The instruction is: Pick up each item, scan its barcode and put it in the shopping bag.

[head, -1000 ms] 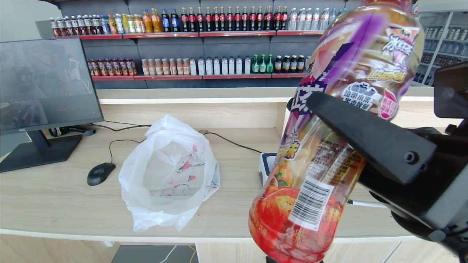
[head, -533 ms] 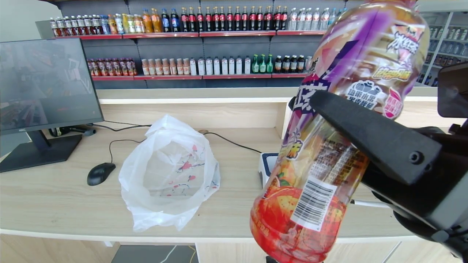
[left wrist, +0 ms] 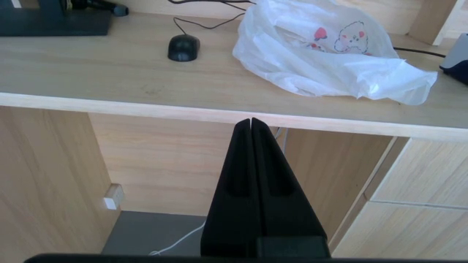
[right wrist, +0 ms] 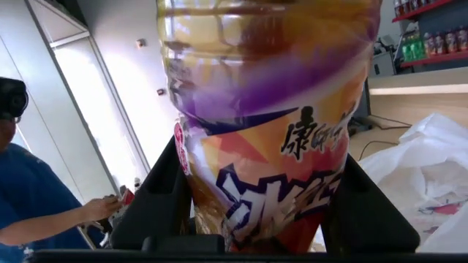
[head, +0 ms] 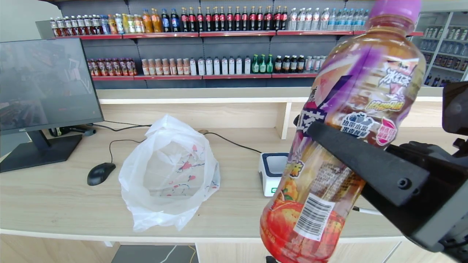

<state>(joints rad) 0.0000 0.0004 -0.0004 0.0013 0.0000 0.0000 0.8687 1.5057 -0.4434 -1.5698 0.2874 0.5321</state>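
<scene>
- The shopping bag (head: 170, 175), thin white plastic with small red prints, lies slumped on the tabletop (head: 55, 197) left of centre. Its mouth gapes toward the near edge, and only its own crumpled film and prints can be made out inside.
- The bottle (head: 351, 109) is an orange-brown drink with a purple cap and a purple and red label. It is held up in the air at the right, tilted, cap high and base low. Its barcode (head: 314, 215) faces the near side.
- The right claw (head: 303, 123) is clenched on the bottle at mid-height, one black finger across the front of the label and the other behind.
- The left claw (left wrist: 252, 124) hangs just above the height of the tabletop, out past its near edge, its fingers pressed together with nothing between them.
- A white scanner (head: 272, 173) stands just right of the bag, and the bottle covers its right side.
- A black mouse (head: 100, 173) lies left of the bag, with a monitor (head: 45, 84) at the far left.
- Shelves (head: 219, 34) of drinks line the far wall.
</scene>
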